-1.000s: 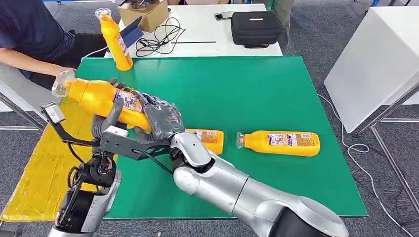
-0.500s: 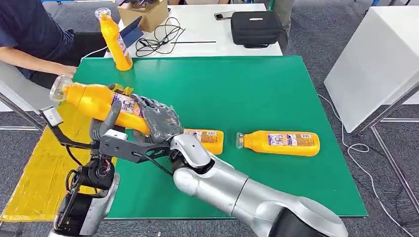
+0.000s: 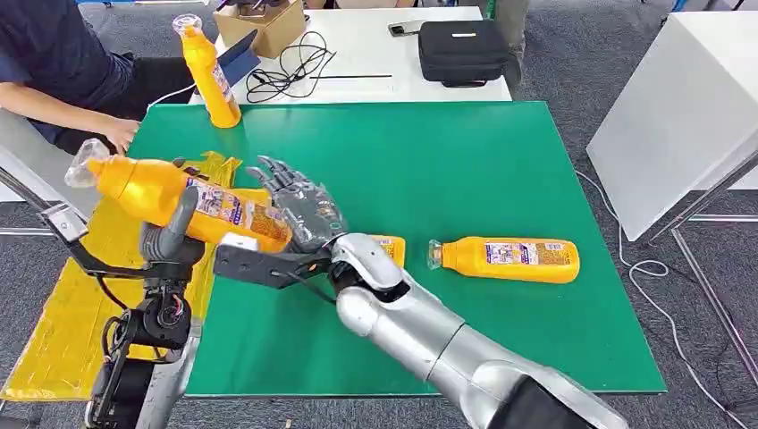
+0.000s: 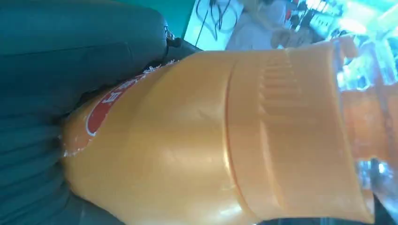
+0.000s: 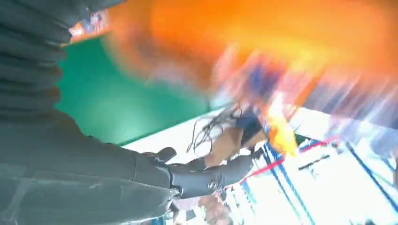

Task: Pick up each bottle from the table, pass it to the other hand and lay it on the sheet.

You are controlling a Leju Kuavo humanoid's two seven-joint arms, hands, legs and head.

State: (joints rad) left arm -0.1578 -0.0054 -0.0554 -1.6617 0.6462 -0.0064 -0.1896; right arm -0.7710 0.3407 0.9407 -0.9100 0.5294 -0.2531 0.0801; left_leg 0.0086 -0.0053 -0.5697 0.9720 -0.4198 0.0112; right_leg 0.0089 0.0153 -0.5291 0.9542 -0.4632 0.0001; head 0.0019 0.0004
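At left of the head view: four orange bottles counted, namely held bottle (image 3: 179, 198) tilted in left hand (image 3: 170, 239), fingers wrapped round it; upright bottle (image 3: 208, 73) at upper left; lying bottle (image 3: 505, 258) at right centre; half-hidden bottle (image 3: 390, 249) behind the right arm. One yellow sheet (image 3: 63, 331), lower left. Left wrist view adds label and ribbed shoulder close up. Since earlier, right hand (image 3: 299, 204) off the bottle, fingers spread; held bottle shifted left.

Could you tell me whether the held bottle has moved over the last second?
Yes: the held bottle shifted left, away from the lying bottle, toward the yellow sheet.
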